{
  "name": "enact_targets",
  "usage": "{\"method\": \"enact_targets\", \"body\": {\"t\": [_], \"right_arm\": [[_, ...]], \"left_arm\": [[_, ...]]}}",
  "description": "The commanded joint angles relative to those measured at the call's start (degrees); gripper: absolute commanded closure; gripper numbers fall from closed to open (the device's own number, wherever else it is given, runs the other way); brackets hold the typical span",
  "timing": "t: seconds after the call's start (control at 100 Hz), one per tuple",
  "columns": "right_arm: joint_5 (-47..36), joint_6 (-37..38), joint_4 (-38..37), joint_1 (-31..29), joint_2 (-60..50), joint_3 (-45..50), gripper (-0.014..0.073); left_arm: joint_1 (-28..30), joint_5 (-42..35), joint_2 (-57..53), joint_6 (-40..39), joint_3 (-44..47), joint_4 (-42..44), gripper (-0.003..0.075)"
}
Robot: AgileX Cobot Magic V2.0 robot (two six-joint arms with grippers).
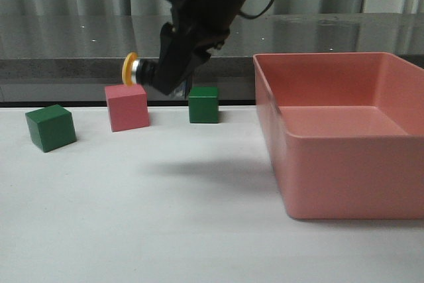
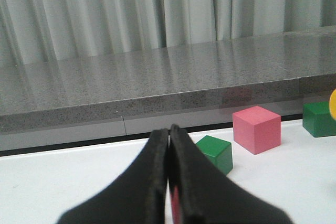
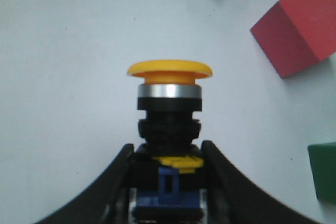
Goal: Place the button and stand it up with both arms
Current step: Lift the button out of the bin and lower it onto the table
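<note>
White surface carries cubes and a pink bin. Above the pink cube, the right tool grips the button by its base, cap tilted sideways. Left tool is pressed closed, holding nothing.

The white table carries a green cube at the left, a pink cube beside it, and a second green cube further right (all three apart from one another). A large pink bin sits on its right side.
</note>
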Motion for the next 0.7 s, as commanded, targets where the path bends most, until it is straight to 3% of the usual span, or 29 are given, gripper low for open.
{"method": "enact_targets", "body": {"t": [0.0, 0.13, 0.69], "right_arm": [[-2.77, -1.34, -2.35, 1.32, -0.35, -3.3, 0.0596], [-3.6, -1.34, -5.42, 2.98, 3.99, -5.13, 0.0596], [-6.01, -1.34, -5.45, 3.78, 9.51, -5.75, 0.0584]], "left_arm": [[0.08, -4.49, -1.79, -0.64, 1.71, -0.1, 0.0739], [0.08, -4.49, -1.79, -0.64, 1.71, -0.1, 0.0739], [0.08, -4.49, -1.79, -0.64, 1.71, -0.1, 0.0739]]}}
